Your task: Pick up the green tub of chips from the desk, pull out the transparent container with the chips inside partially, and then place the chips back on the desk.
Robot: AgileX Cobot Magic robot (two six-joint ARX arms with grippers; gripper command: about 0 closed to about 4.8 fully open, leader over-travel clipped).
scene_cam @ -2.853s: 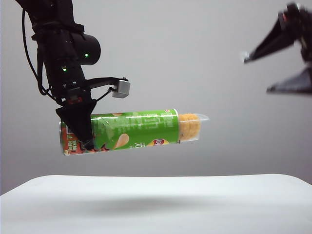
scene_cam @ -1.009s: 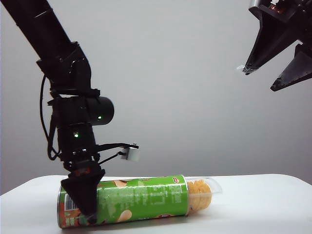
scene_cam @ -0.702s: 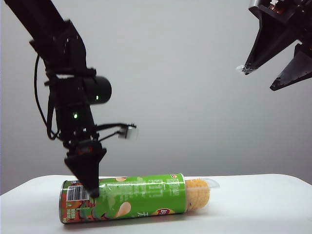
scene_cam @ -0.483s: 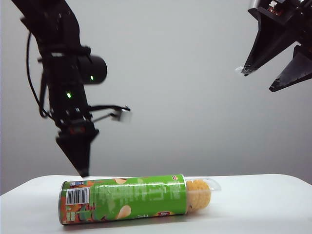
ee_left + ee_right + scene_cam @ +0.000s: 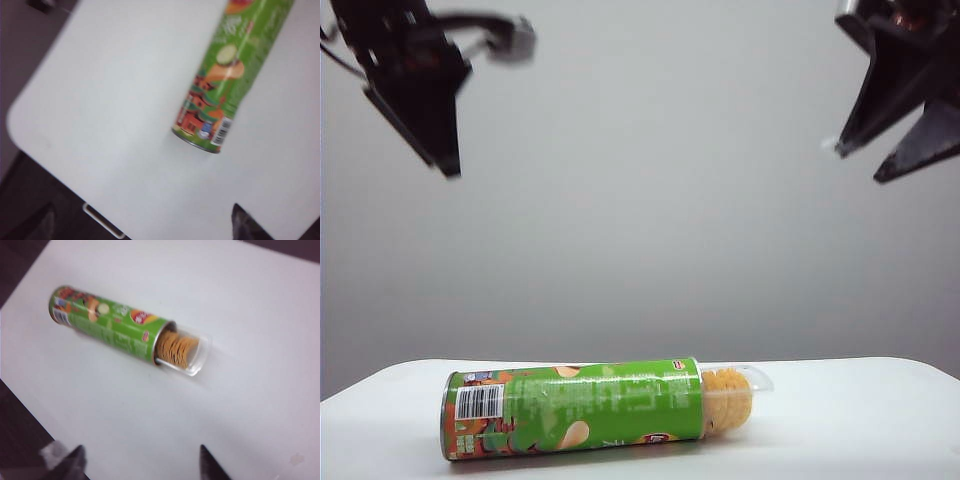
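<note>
Green tub of chips [image 5: 575, 410] lies on its side on the desk [image 5: 840, 420], free of both my grippers; transparent container [image 5: 745, 385] pokes out of its 3 o'clock end, chips [image 5: 725, 398] showing inside.

My left gripper [image 5: 435, 140] hangs high at 10 o'clock, jaws spread, empty; my right gripper [image 5: 895, 150] high at 2 o'clock, jaws apart, empty.

Handling: tub probably light, stiff, smooth, apt to roll; I'd clamp mid-body; container thin, chips fragile.
</note>
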